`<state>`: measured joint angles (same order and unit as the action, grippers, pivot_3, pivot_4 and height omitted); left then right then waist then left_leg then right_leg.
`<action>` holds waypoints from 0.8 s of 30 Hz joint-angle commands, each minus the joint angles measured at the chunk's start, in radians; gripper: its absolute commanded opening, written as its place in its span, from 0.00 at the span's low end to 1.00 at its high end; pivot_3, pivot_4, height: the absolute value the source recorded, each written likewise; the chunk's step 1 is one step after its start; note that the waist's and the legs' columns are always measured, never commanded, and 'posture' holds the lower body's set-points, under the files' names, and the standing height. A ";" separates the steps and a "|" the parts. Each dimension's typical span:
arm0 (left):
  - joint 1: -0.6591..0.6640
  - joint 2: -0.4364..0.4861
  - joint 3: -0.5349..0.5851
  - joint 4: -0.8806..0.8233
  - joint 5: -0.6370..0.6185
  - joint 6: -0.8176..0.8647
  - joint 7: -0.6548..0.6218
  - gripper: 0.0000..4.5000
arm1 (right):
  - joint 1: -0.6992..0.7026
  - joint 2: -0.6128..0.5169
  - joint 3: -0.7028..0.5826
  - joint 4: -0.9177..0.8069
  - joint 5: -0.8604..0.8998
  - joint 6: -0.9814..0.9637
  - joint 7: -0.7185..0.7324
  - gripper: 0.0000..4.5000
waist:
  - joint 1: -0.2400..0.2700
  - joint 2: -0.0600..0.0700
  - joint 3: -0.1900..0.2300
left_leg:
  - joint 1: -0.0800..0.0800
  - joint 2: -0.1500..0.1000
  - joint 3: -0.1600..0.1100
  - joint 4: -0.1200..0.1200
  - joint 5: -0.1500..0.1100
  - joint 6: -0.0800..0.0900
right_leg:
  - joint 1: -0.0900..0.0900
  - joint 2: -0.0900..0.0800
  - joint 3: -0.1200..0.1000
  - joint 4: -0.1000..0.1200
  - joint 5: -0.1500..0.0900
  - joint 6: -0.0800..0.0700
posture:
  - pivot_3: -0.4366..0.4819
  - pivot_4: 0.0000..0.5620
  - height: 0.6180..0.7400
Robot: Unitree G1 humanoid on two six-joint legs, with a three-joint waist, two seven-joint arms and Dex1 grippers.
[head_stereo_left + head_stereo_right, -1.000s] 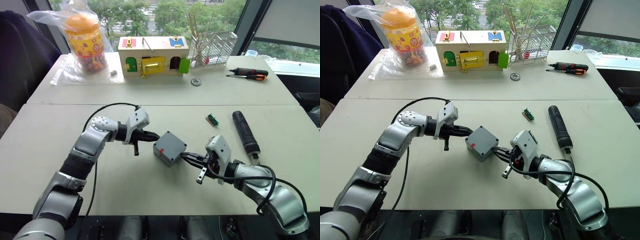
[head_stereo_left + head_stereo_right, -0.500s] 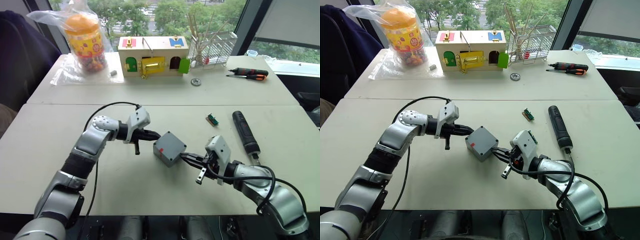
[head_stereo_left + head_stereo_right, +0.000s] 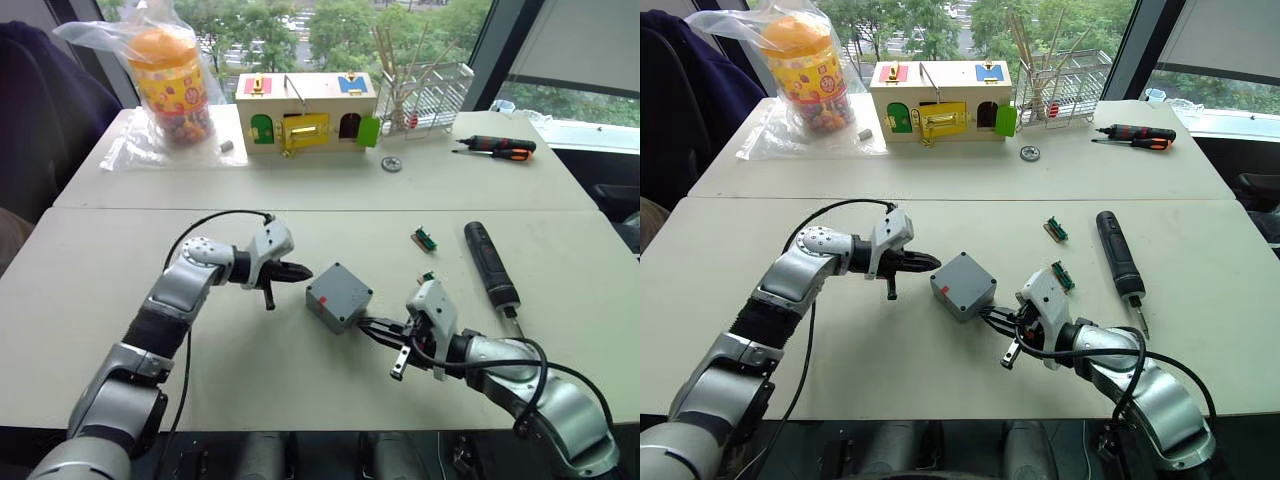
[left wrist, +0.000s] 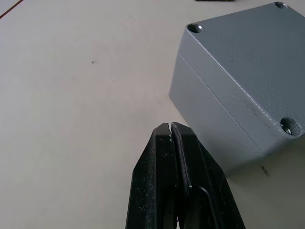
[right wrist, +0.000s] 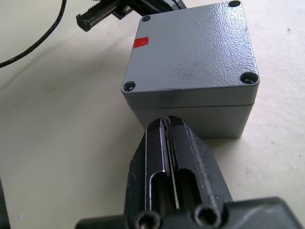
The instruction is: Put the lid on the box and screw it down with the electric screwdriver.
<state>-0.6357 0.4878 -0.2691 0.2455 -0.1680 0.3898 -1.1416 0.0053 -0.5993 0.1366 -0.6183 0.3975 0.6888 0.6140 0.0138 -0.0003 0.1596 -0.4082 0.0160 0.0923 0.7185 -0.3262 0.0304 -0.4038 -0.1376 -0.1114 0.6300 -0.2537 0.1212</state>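
Note:
The grey box [image 3: 335, 312] stands mid-table with the lid [image 3: 342, 285] seated on it; a seam runs between the lid [image 5: 190, 52] and the box wall [image 5: 209, 119]. A red mark shows near one corner. My left gripper [image 3: 308, 271] is shut and empty, its tips a short gap from the box's left side [image 4: 209, 119]. On the box's right, my right gripper [image 3: 363, 322] is also shut and empty, tips right at the wall; I cannot tell if they touch. The black electric screwdriver [image 3: 490, 262] lies flat further right.
Two small green circuit boards [image 3: 425, 239] [image 3: 427, 277] lie between the box and the screwdriver. At the back stand a wooden box with coloured doors [image 3: 305, 110], a bagged jar [image 3: 170, 75], a wire rack [image 3: 430, 95], a metal disc [image 3: 391, 164] and an orange-and-black hand screwdriver [image 3: 500, 147].
My left gripper has drawn back a little from the box's left side. The right gripper has slipped slightly toward the near table edge. The box stays put.

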 commanded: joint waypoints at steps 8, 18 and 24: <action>0.067 -0.010 -0.017 -0.178 -0.038 0.083 -0.012 0.00 | -0.101 0.022 0.001 0.123 -0.068 -0.062 -0.008 0.01 | -0.001 0.000 0.000 | 0.000 0.000 0.000 0.000 0.000 0.000 | 0.000 0.000 0.000 0.000 0.000 0.000 | 0.48 0.27 0.76; 0.106 -0.027 -0.015 -0.257 -0.046 0.132 0.024 0.00 | -0.133 0.004 -0.004 0.169 -0.084 -0.081 0.033 0.01 | -0.001 0.000 0.000 | 0.000 0.000 0.000 0.000 0.000 0.000 | 0.000 0.000 0.000 0.000 0.000 0.000 | 0.48 0.27 0.76; 0.116 -0.030 -0.016 -0.278 -0.052 0.147 0.030 0.00 | -0.152 0.005 -0.010 0.189 -0.089 -0.083 0.042 0.01 | -0.001 0.000 0.000 | 0.000 0.000 0.000 0.000 0.000 0.000 | 0.000 0.000 0.000 0.000 0.000 0.000 | 0.48 0.27 0.76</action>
<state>-0.5156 0.4724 -0.2825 0.0234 -0.1856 0.5414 -1.1089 -0.1273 -0.6048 0.1294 -0.4030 0.2968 0.6333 0.6355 0.0132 -0.0003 0.1596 -0.4086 0.0161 0.0923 0.7185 -0.3262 0.0303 -0.4040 -0.1376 -0.1115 0.6299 -0.2537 0.1212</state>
